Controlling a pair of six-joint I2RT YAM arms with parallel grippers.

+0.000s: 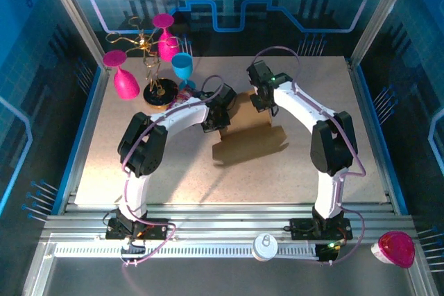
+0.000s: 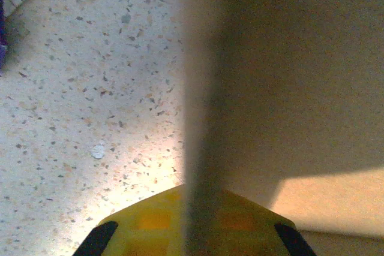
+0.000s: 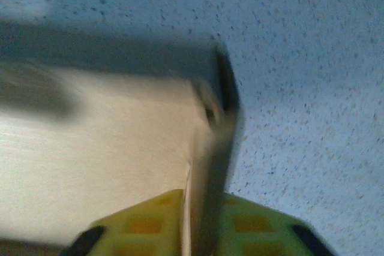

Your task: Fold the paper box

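brown and plain, the paper box (image 1: 250, 143) sits just right of our left gripper (image 1: 214, 123), which clamps tight on its left wall; farther back our right gripper (image 1: 259, 105) straddles its right wall, width we cannot tell.

1. One cardboard box (image 1: 246, 147) is lying mid-frame.
2. Three pink glasses are showing: one pink glass (image 1: 123, 81) and a second glass (image 1: 166, 41) in the upper left, and a third glass (image 1: 395, 249) in the lower right.
3. One blue glass (image 1: 182, 67) is sitting beside the upper pair.
4. One gold rack (image 1: 147, 50) is standing in the upper left.
5. Two robot arms are reaching up from the bottom: a left arm (image 1: 142, 147) and a right arm (image 1: 326, 142).
6. One white round cap (image 1: 265, 246) is sitting at the bottom edge.
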